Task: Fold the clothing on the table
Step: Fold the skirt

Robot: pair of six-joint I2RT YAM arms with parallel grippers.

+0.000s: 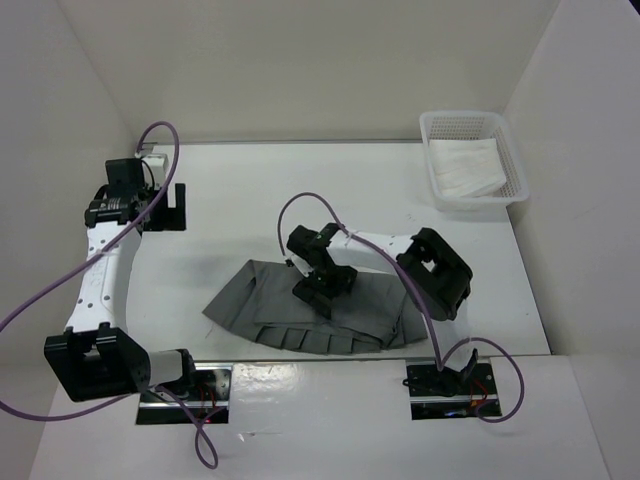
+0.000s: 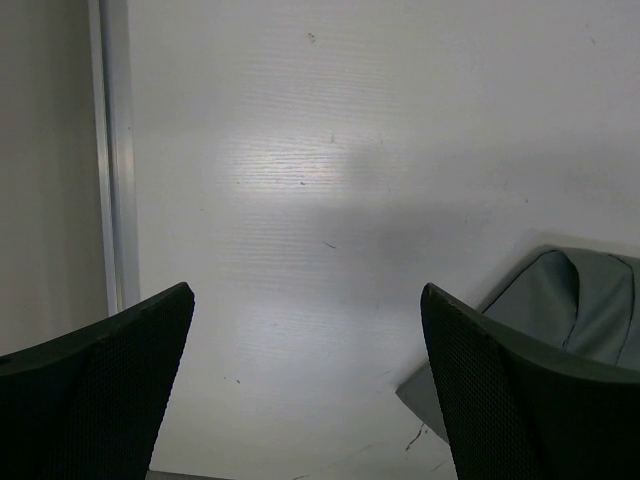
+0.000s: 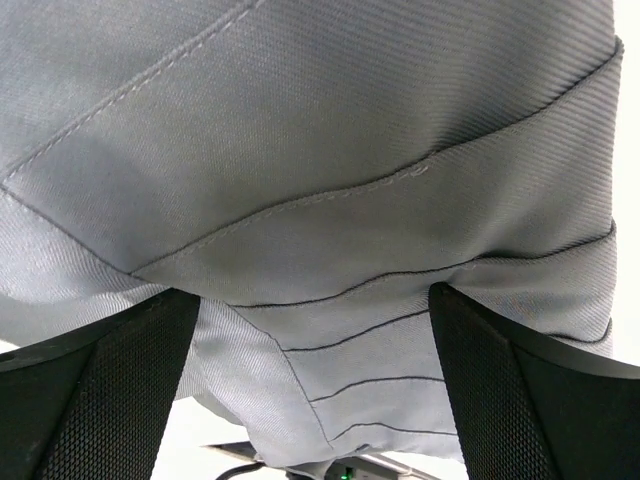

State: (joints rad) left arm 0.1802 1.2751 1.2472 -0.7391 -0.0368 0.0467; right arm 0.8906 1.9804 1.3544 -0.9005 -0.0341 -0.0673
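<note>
Top external view is showing the table point(image 1: 300, 180) bearing the clothing point(image 1: 250, 298), its long axis running left to right. The right gripper point(image 1: 322, 288) is hanging wide open and empty over the clothing's middle. The left gripper point(image 1: 172, 208), likewise open and empty, is sitting well off the clothing's left end.

white arms point(image 1: 100, 280), black joints, purple cables point(image 1: 177, 143)

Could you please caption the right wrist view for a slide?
Open right gripper poised close over the grey pleated skirt.
</note>
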